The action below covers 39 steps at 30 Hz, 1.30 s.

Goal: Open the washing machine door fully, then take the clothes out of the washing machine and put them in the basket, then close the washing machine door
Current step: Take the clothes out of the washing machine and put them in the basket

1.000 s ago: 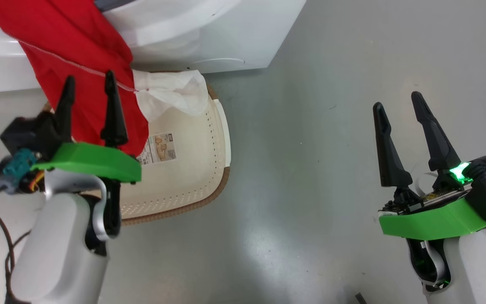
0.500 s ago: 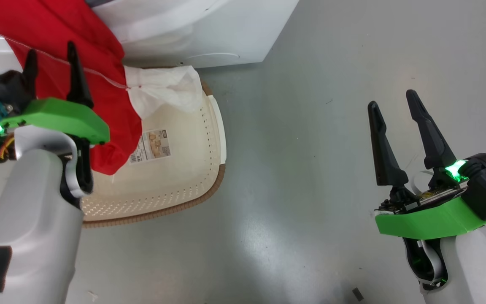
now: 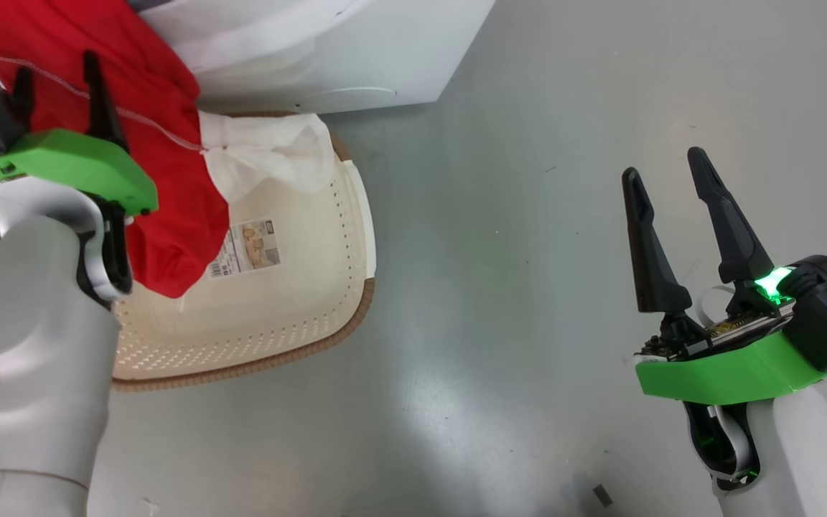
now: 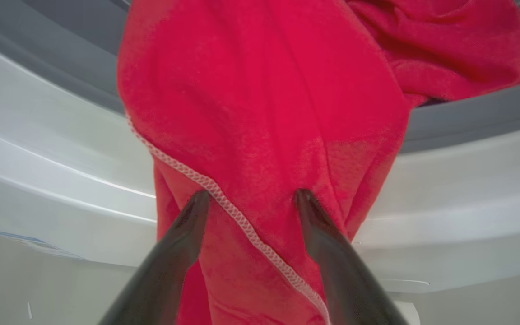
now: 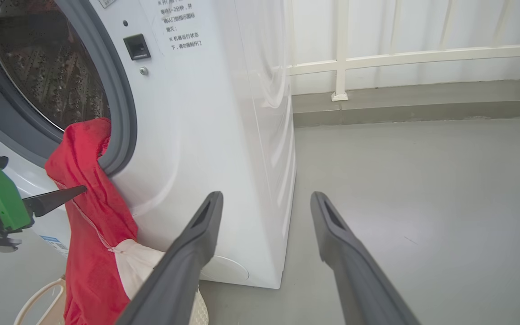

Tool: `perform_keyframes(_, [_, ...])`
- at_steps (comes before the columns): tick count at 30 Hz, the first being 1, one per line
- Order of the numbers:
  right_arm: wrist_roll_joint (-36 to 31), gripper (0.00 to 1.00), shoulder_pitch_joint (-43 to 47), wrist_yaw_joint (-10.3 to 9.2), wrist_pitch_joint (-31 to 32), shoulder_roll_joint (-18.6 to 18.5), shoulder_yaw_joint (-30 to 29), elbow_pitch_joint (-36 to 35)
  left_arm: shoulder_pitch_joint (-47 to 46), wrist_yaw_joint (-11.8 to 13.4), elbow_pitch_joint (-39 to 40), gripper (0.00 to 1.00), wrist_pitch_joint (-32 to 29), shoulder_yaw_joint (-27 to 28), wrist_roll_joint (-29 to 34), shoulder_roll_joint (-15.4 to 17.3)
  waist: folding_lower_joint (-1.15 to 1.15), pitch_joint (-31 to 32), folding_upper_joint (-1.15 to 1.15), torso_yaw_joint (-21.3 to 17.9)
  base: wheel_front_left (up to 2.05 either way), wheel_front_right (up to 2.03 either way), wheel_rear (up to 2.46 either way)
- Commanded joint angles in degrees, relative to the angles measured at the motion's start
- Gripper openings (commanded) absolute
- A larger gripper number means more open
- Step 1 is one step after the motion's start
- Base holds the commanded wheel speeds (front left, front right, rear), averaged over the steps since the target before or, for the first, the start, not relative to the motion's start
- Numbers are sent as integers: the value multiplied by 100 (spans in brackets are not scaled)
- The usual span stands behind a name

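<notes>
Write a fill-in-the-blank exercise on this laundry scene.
1. The clothes hang from the washing machine down over the ____.
2. The left gripper faces the clothes with its jaws ____.
3. The right gripper hovers above bare ____.
Missing words: basket; open; floor.

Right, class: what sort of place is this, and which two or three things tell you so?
Probably a laundry area: a white front-loading washing machine, red clothes hanging from its opening, a basket below.
</notes>
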<state>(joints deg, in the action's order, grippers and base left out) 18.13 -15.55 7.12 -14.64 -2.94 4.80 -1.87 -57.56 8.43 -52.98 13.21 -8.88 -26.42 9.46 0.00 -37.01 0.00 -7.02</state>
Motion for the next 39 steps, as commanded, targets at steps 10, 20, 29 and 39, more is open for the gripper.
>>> perform_keyframes(10, [-4, 100, 80, 36, -36, 6, 164, -121, -389, -218, -572, 46, 163, 90, 36, 218, 0, 36, 0, -99, 0, 0, 0])
perform_keyframes(20, [-28, 100, 114, 36, -36, 6, 129, -133, -401, -411, -440, 0, 177, 145, 155, 180, 0, 59, 0, -52, 0, 0, 0])
perform_keyframes(29, [-51, 100, 118, 36, -36, 6, 89, -120, -45, -507, 194, 0, 178, 343, 241, 80, 0, 43, 0, 27, 0, 0, 0])
perform_keyframes(39, [-78, 100, 144, 36, -36, 6, 46, -116, 452, -586, 1106, 0, 178, 437, 421, 37, 0, 66, 0, 94, 0, 0, 0])
